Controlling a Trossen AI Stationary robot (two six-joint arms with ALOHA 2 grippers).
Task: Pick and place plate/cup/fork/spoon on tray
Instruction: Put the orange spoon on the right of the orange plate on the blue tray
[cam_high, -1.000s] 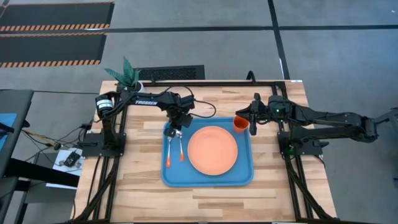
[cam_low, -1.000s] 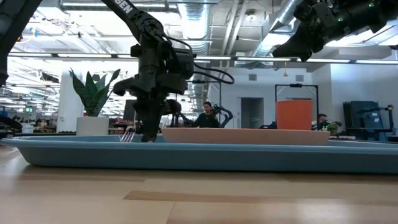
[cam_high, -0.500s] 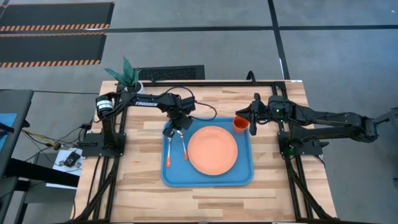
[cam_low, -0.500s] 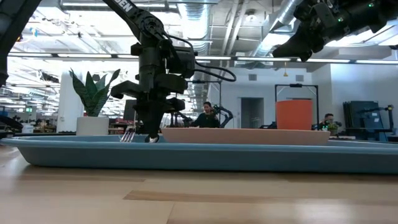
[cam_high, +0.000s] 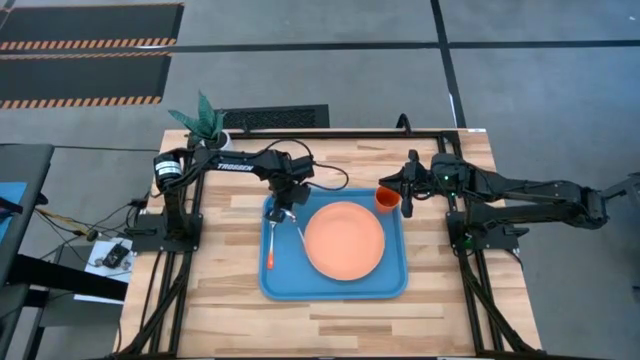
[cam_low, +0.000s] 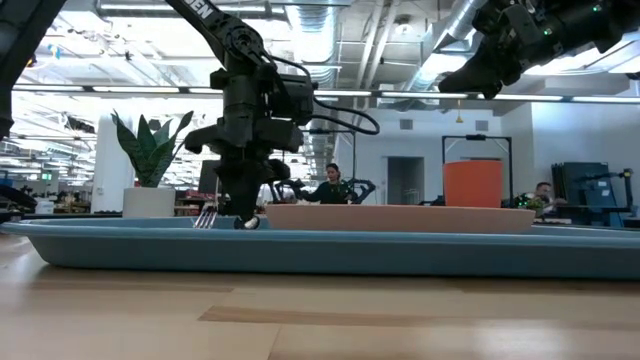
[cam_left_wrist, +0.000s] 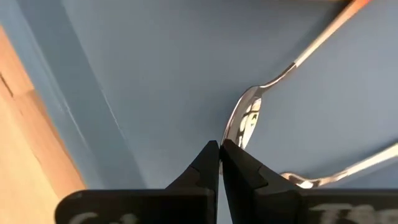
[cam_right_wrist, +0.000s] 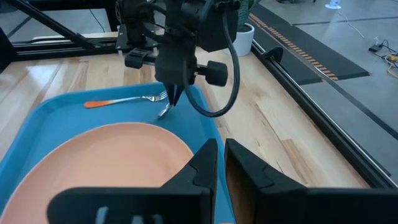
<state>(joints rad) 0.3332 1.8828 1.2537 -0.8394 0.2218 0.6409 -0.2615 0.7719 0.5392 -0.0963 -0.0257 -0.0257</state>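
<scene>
Grey floor (cam_high: 330, 60) is surrounding the wooden desk (cam_high: 350, 315), striped mats (cam_high: 85, 45) lying beyond its far-left corner, ceiling ducts (cam_low: 400, 40) seemingly running overhead.

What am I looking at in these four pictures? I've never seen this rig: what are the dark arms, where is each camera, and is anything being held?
It is a two-armed robot at a wooden table. One camera looks straight down, one sits at table height, and one rides on each wrist. On the table lies a blue tray holding an orange plate, a fork and a spoon; an orange cup stands at its far right corner. A potted plant stands at the table's far left corner. The left gripper is down in the tray with its fingers shut, tips gripping the spoon by the end of its bowl. The right gripper waits raised beside the cup, its fingers nearly together, empty.
</scene>
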